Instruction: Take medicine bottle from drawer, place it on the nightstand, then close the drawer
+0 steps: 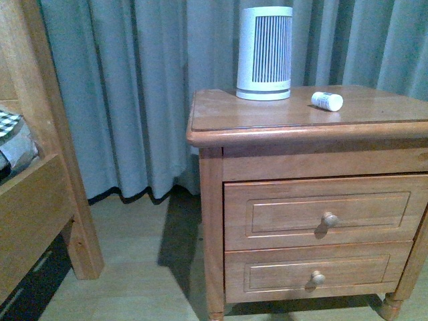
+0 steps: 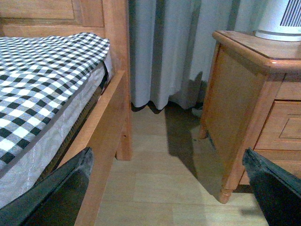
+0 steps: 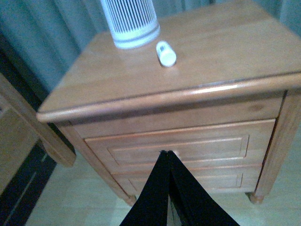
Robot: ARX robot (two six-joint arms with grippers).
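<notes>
Medicine bottle (image 1: 327, 101) lies on its side on the nightstand (image 1: 267, 114) tabletop, near the white slatted device (image 1: 265, 53). Drawer (image 1: 321, 212) sits flush; task looks done. Right end effector (image 3: 168, 155) fingers together, empty, facing the drawer. All three views show part of the bed (image 2: 42, 75); left end effector (image 2: 169, 188) spread apart.

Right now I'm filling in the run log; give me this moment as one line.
bottle: lying on nightstand | drawer: closed | left hand: open, empty | right hand: shut, empty
</notes>
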